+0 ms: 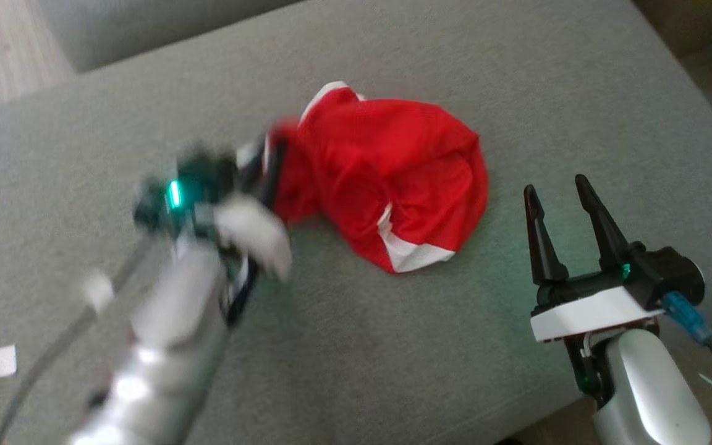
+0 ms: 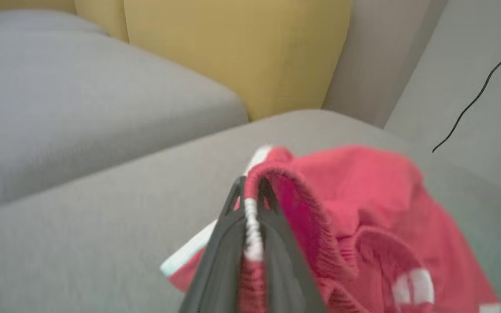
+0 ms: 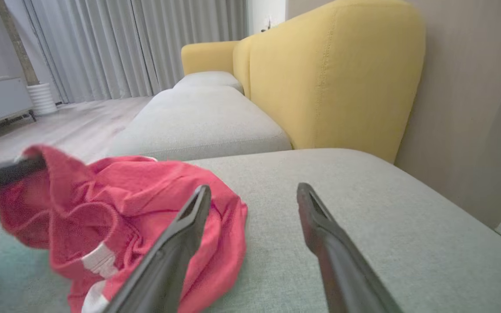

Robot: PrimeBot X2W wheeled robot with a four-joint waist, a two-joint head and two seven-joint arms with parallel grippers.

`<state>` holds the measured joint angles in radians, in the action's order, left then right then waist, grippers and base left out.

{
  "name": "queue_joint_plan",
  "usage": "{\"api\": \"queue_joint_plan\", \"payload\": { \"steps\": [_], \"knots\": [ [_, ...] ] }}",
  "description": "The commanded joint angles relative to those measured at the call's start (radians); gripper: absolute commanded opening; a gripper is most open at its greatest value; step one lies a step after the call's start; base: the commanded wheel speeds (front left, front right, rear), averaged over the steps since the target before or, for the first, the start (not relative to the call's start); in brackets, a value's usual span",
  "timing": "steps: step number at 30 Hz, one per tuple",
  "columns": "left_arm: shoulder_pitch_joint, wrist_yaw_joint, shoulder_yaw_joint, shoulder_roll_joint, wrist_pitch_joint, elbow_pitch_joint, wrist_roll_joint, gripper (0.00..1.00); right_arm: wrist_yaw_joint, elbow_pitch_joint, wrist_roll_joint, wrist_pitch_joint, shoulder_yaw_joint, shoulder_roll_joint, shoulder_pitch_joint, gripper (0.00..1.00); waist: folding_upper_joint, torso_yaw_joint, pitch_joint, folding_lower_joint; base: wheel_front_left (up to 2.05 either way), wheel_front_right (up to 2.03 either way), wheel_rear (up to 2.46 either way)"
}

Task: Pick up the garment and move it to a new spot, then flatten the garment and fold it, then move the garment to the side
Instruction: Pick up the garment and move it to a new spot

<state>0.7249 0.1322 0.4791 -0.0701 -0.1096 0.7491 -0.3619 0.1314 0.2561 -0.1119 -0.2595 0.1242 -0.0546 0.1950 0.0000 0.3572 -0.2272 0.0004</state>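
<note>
Left fingers (image 2: pixel 220 265): pressed together on a ribbed red-and-white edge of the garment (image 2: pixel 363 204), with cloth bunched between the pads, so the left gripper (image 2: pixel 250 191) looks to have a firm pinch.
Right fingers (image 3: pixel 168 261): spread apart and holding nothing. The right gripper (image 1: pixel 555 188) hovers just beside the heap, on its right.
Garment: red with white bands, crumpled into a loose mound near the middle of the grey sofa cushion (image 1: pixel 393 346). The pinched edge is drawn up and toward the left arm, while the bulk appears to rest on the fabric.
Left arm: blurred in the head view (the wrist and forearm smear across the lower left), so its exact pose is hard to read.
Step in hand: most likely the first one, picking the garment up to carry it to a new spot. Nothing is flattened or folded yet.
Next move calls for: opening the left gripper to leave the garment on the cushion where it lies, then drawing the left arm back.
Watch for: a single-edge hold may let the mound drag or twist (the right gripper is close enough to help once spreading begins).
</note>
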Motion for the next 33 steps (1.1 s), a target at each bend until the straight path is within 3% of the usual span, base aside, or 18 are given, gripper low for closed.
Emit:
{"api": "queue_joint_plan", "payload": {
  "steps": [1, 5, 11, 18, 22, 29, 33],
  "knots": [
    [-0.004, -0.012, -0.019, -0.010, -0.059, -0.008, -0.002, 1.00, -0.001, -0.024, 0.016, -0.002, 0.028, 0.004, 0.028, 1.00, 0.0000, -0.036, -0.024, -0.0004, 0.00, 0.00, 0.00],
    [-0.115, -0.073, -0.039, 0.001, -0.148, 0.005, 0.005, 1.00, -0.001, -0.012, 0.009, -0.002, 0.012, 0.004, 0.018, 1.00, 0.0000, -0.097, -0.011, -0.0004, 0.00, 0.00, 0.00],
    [-0.356, -0.165, -0.185, 0.012, -0.152, -0.306, 0.064, 1.00, -0.001, 0.009, 0.029, -0.002, 0.010, 0.004, -0.021, 1.00, 0.0000, -0.196, 0.074, -0.0004, 0.00, 0.00, 0.00],
    [-0.603, -0.193, -0.295, 0.019, -0.152, -0.558, 0.118, 1.00, -0.001, 0.013, 0.019, -0.002, 0.000, 0.004, -0.098, 1.00, 0.0000, -0.275, 0.183, -0.0004, 0.00, 0.00, 0.00],
    [-0.705, -0.214, -0.293, 0.019, -0.152, -0.674, 0.145, 1.00, -0.001, -0.022, 0.015, -0.002, -0.011, 0.004, -0.149, 1.00, 0.0000, -0.317, 0.211, -0.0004, 0.00, 0.00, 0.00],
    [-0.787, -0.265, -0.277, 0.020, -0.152, -0.712, 0.171, 1.00, -0.001, -0.056, 0.016, -0.002, -0.011, 0.004, -0.213, 1.00, 0.0000, -0.349, 0.227, -0.0004, 0.00, 0.00, 0.00],
    [-0.801, -0.272, -0.267, 0.020, -0.152, -0.709, 0.179, 1.00, -0.001, -0.059, 0.017, -0.002, 0.001, 0.004, -0.221, 1.00, 0.0000, -0.353, 0.229, -0.0004, 0.00, 0.00, 0.00]
  ]
}}
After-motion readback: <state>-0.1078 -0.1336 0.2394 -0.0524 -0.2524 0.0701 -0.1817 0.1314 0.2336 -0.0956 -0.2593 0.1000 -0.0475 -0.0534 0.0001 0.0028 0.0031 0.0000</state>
